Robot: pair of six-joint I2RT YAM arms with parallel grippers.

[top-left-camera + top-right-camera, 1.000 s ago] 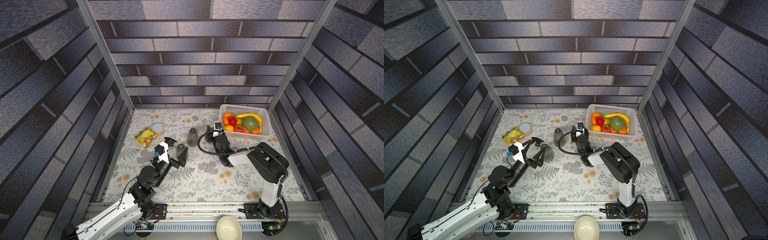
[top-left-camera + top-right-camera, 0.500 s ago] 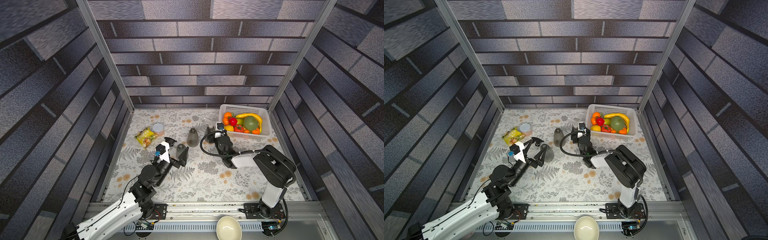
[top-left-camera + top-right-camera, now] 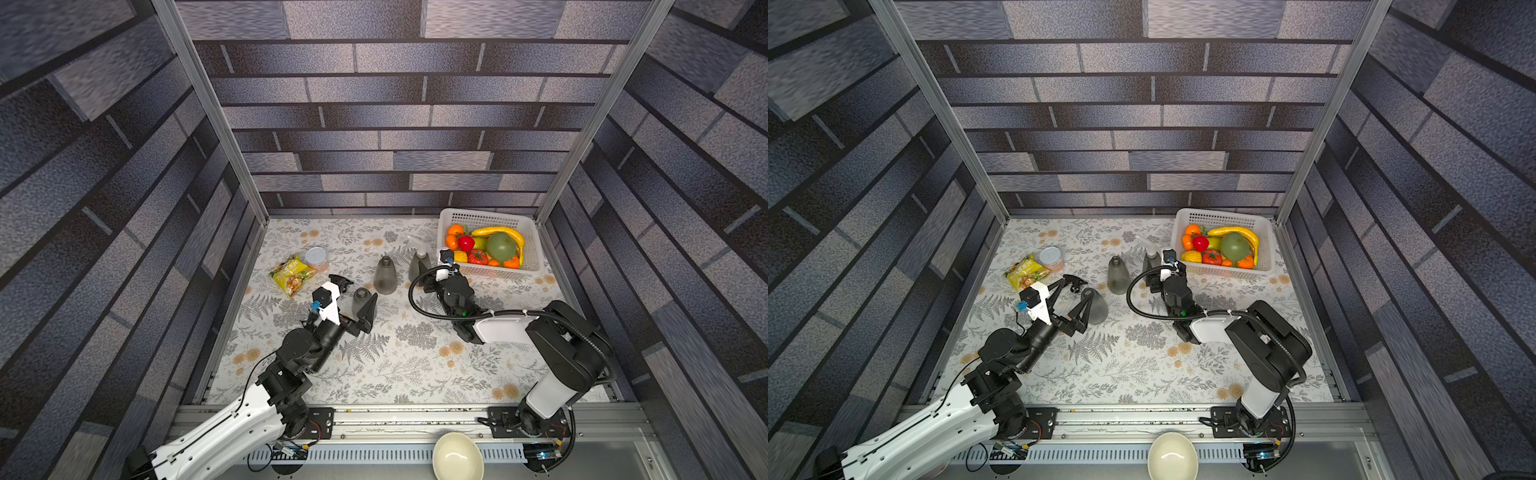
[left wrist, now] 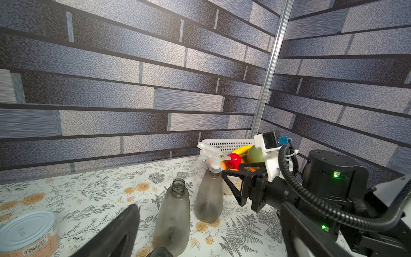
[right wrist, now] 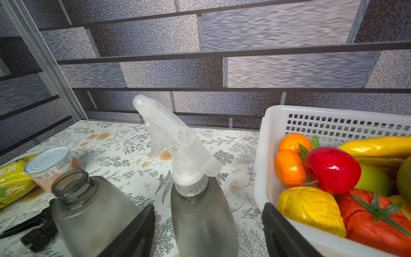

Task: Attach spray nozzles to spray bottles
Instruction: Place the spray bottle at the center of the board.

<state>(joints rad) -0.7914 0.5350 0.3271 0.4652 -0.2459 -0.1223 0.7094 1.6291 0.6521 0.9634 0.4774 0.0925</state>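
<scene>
Score: one of three, by my reckoning. The white nozzle (image 5: 175, 142) sits on the neck of the capped bottle (image 4: 209, 198), which stands upright on the table (image 3: 415, 365) just beside the fruit basket (image 3: 498, 272). Whether it is screwed tight I cannot tell.
Right gripper (image 5: 208, 238): jaws spread to either side of the capped bottle's body, with a clear gap on each side, gripping nothing.
Middle bottle (image 3: 385, 276): upright, neck bare, just beside the capped one but not touching it.
Near bottle (image 3: 1098, 307): upright too, neck bare, the one closest to the left arm.
Left gripper (image 3: 1076, 293): jaws spread wide and empty. In the left wrist view the near bottle's mouth shows low between them, though I cannot tell whether they are around it or above it.
Black nozzle (image 3: 1074, 284): lying loose on the table between the near bottle and the snack packet (image 3: 291, 278), held by nobody. The right wrist view shows dark nozzle shapes there, but I cannot make out whether it is one or two.
Left to do: two bare necks want nozzles, so most of the job remains. The likely next step is picking up a black nozzle while a bottle is steadied.
Out of it: the can (image 3: 316, 257) and the fruit basket take no part.
</scene>
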